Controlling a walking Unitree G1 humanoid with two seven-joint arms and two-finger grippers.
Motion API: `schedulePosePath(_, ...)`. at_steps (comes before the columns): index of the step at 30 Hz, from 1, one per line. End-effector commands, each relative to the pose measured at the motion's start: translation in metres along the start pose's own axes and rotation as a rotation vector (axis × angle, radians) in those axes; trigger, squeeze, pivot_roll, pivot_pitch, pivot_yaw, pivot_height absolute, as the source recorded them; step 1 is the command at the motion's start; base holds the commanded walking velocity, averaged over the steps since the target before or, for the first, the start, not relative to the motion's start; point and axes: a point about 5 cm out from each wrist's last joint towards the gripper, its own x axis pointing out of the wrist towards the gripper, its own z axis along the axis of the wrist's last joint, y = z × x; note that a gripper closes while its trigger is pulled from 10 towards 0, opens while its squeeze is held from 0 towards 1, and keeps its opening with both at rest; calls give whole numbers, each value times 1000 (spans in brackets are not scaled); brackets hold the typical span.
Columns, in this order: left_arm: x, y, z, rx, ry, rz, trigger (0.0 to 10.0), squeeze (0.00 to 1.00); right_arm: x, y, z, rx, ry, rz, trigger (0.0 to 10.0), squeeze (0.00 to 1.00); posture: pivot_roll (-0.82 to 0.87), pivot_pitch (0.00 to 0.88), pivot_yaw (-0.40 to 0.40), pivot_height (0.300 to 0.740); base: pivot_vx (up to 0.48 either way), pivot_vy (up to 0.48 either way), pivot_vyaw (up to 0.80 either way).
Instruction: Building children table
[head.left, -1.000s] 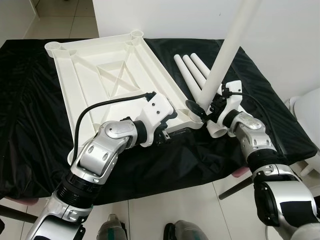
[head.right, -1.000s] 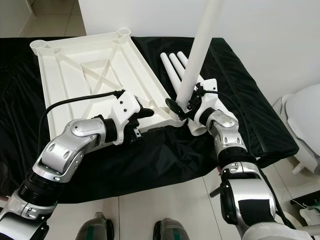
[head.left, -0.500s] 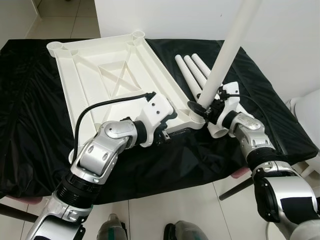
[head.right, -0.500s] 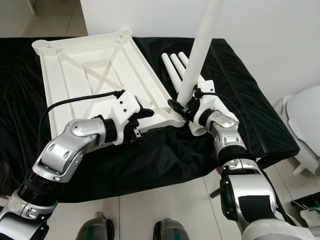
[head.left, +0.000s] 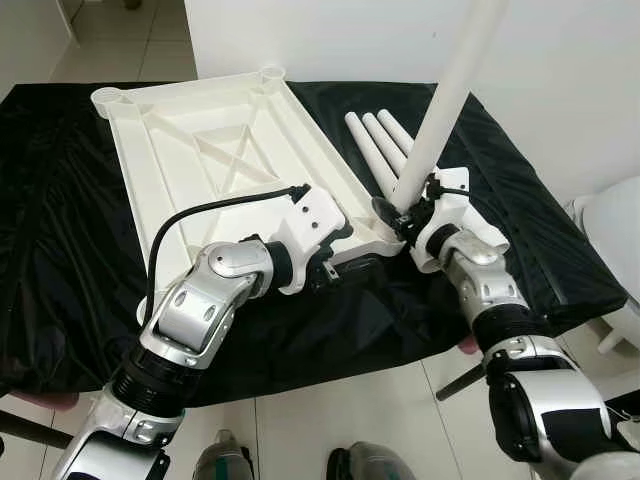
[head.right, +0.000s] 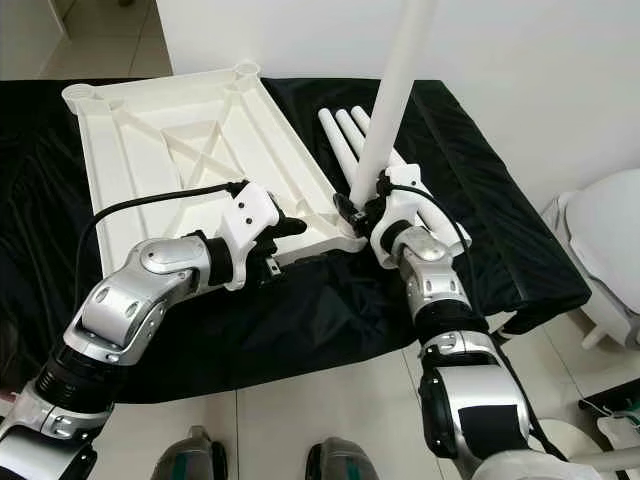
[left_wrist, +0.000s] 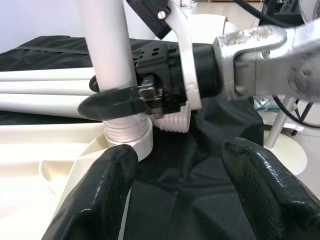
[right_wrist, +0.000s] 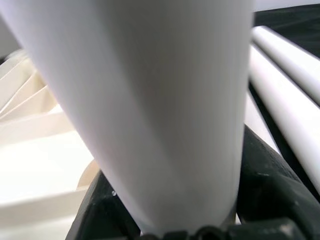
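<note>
The white tabletop (head.left: 200, 150) lies upside down on the black-covered table. My right gripper (head.left: 402, 213) is shut on a white leg (head.left: 450, 90) near its lower end and holds it almost upright. In the left wrist view the leg's threaded end (left_wrist: 126, 131) sits at the corner socket (left_wrist: 137, 147) nearest me on the right, with a right finger (left_wrist: 112, 104) wrapped round it. My left gripper (head.left: 345, 264) is open at the tabletop's near edge, just left of that socket. The right wrist view has the leg (right_wrist: 150, 100) up close.
Three more white legs (head.left: 378, 140) lie side by side on the cloth behind my right gripper. The black cloth (head.left: 60, 250) hangs over the table's front edge. A white wall stands behind, a white rounded fixture (head.left: 612, 215) at the right, tiled floor below.
My right arm has shifted a little to the left with the leg, whose lower end now stands closer over the corner socket. The left arm has stayed put.
</note>
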Motion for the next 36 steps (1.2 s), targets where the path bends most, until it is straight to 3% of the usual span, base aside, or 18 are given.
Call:
schedulePosePath(1, -1, 1, 1, 0, 0, 28, 10000, 0, 0, 1, -1, 63, -3, -68, 10000, 0, -36, 0, -35, 740, 0, 0, 0)
schedulePosePath(4, 1, 1, 1, 2, 0, 24, 10000, 0, 1, 6, -2, 135, -18, -179, 10000, 0, -38, 0, -35, 740, 0, 0, 0)
schedulePosePath(5, 1, 1, 1, 2, 0, 24, 10000, 0, 1, 6, -2, 135, -18, -179, 10000, 0, -38, 0, -35, 740, 0, 0, 0)
schedulePosePath(6, 2, 1, 2, 2, -2, 21, 10000, 0, 1, 7, -3, 133, -22, -266, 10000, 0, -45, 0, -33, 740, 0, 0, 0)
schedulePosePath(7, 2, 1, 2, 2, -2, 21, 10000, 0, 1, 7, -3, 133, -22, -266, 10000, 0, -45, 0, -33, 740, 0, 0, 0)
schedulePosePath(11, 4, -1, 2, 4, -5, 13, 10000, 0, 1, 19, 6, 150, -56, -463, 10000, 0, -40, 0, -41, 740, 0, 0, 0)
schedulePosePath(19, 5, -3, 1, 1, -8, 11, 10000, 0, 1, 33, 10, 155, -55, -413, 10000, 0, -44, 0, -46, 740, 0, 0, 0)
schedulePosePath(20, 5, -3, 1, 1, -9, 10, 10000, 0, 1, 33, 10, 152, -54, -405, 10000, 576, -43, 0, -48, 740, 0, 0, 0)
schedulePosePath(23, 5, -3, 1, 1, -9, 10, 10000, 0, 1, 33, 10, 151, -55, -400, 10000, 576, -43, 0, -49, 740, 0, 0, 0)
schedulePosePath(24, 5, -3, 2, 1, -10, 10, 10000, 0, 0, 33, 10, 152, -60, -396, 10000, 1000, -43, 0, -49, 740, 0, 0, 0)
schedulePosePath(32, 5, -4, 0, 0, -7, 10, 10000, 0, -5, 32, 15, 183, -84, -239, 10000, 1000, -41, 0, -56, 740, 0, 0, 0)
schedulePosePath(33, 5, -4, 1, 1, -7, 12, 10000, 0, -6, 31, 14, 182, -70, -176, 10000, 1000, -41, 0, -57, 740, 0, 0, 0)
schedulePosePath(35, 5, -4, 1, 1, -7, 12, 10000, 0, -6, 31, 14, 182, -70, -176, 10000, 1000, -41, 0, -57, 740, 0, 0, 0)
schedulePosePath(36, 5, -4, 1, 1, -8, 13, 10000, 0, -8, 28, 12, 161, -55, -101, 10000, 0, -41, 0, -58, 740, 0, 0, 0)
